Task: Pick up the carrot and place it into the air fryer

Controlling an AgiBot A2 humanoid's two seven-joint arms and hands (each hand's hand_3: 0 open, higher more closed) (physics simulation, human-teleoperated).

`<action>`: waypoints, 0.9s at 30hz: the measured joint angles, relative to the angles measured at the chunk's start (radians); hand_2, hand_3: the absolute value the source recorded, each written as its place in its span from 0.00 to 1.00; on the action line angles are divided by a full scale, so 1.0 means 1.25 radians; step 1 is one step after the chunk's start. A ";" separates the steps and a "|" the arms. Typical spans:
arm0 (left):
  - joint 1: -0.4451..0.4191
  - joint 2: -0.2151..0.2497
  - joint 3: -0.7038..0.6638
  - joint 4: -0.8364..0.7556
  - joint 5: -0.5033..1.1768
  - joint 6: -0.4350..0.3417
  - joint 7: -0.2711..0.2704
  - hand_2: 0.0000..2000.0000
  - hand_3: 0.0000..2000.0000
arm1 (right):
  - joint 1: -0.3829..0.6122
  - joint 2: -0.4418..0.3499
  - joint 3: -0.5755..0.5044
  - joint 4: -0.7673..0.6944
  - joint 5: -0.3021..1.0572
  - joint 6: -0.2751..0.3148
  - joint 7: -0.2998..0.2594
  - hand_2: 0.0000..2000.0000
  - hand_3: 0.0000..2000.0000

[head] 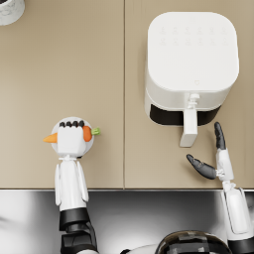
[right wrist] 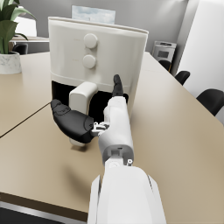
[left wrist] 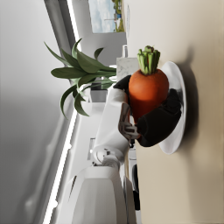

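While the carrot (head: 87, 133) is gripped over the plate (left wrist: 177, 78) by the left hand (head: 72, 134), the right hand (head: 211, 156) is held spread wide near the air fryer (head: 191, 59).

Left hand (head: 72, 137) clenched; right hand (head: 212, 158) fingers (right wrist: 65, 118) spread.

You see two glossy white arms with black elbow joints, ending in the dark left hand (head: 72, 130) and right hand (head: 211, 156).
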 measured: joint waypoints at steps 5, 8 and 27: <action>-0.039 0.001 0.003 -0.021 -0.031 0.123 0.117 1.00 1.00 | 0.000 -0.007 0.006 -0.025 0.000 0.000 0.000 0.00 0.00; -0.074 0.002 -0.005 -0.118 -0.135 0.122 0.137 1.00 1.00 | 0.011 -0.014 0.015 -0.070 0.000 0.000 0.000 0.00 0.00; -0.112 0.017 -0.011 -0.539 -0.500 0.119 0.149 1.00 1.00 | 0.150 -0.088 0.121 -0.400 0.001 -0.028 0.005 1.00 0.33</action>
